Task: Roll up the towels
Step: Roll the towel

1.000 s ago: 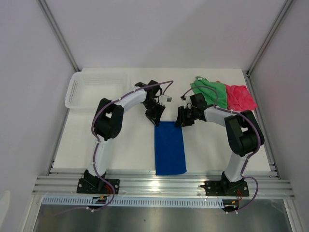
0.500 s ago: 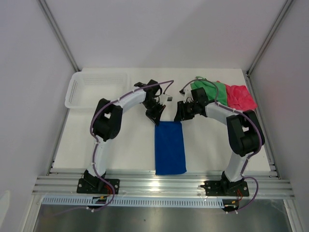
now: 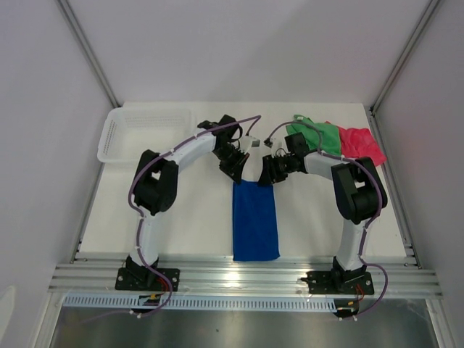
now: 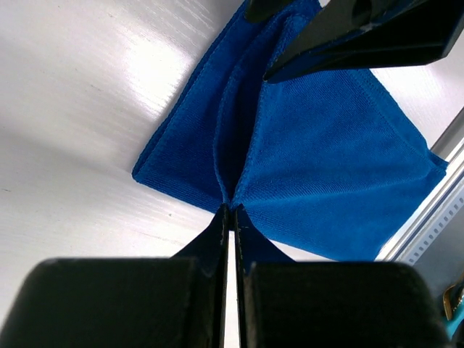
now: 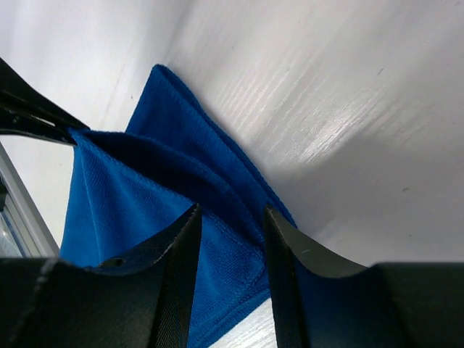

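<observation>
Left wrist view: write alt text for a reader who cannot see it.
The left gripper, jaws shut at bottom centre, pinches the edge of a blue towel and draws it into a raised fold on the white table. The right gripper comes in from the top right, over the same towel.

White table (image 3: 181,217), pale walls (image 3: 246,51)

We see the left gripper (image 4: 228,217) with its jaws pressed together on the edge of the blue towel (image 4: 326,167), lifting a ridge of cloth off the white table (image 4: 87,109). The rest of the towel lies spread flat. Across the towel, the fingers (image 4: 362,36) of the right gripper (image 4: 259,45) stand apart on either side of the same raised fold. Beyond the towel's opposite end runs a metal rail (image 4: 446,167).
</observation>
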Motion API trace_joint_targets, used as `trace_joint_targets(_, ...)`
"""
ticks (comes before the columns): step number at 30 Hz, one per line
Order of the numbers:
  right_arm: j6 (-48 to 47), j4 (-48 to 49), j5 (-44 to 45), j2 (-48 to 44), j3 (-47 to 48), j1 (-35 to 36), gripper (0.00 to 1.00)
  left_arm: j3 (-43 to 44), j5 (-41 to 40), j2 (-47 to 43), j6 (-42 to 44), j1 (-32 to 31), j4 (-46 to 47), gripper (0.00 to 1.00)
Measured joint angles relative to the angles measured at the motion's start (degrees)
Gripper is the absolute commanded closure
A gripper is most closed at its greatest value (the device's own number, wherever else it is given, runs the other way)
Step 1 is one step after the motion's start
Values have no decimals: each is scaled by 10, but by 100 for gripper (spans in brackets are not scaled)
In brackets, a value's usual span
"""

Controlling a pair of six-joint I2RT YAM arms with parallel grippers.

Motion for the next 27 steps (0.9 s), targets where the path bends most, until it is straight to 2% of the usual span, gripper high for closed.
trace_joint_targets(9,-27,-15,-26,13,0,-7,58,-2,-31,0,0,-1,1,99)
trace_joint_targets(15,-34,-38,-24,13,3,-9,62,-2,-55,8,0,-1,0,99)
trace_joint_targets(18,-39,-50,-20,13,4,-9,70,-2,-62,15,0,-1,0,99)
trace_joint_targets(20,-41,-57,-16,13,4,-8,80,-2,-64,17,0,-1,1,99)
trace_joint_targets(27,-37,-62,-9,10,4,-9,94,-2,-64,18,0,-1,1,99)
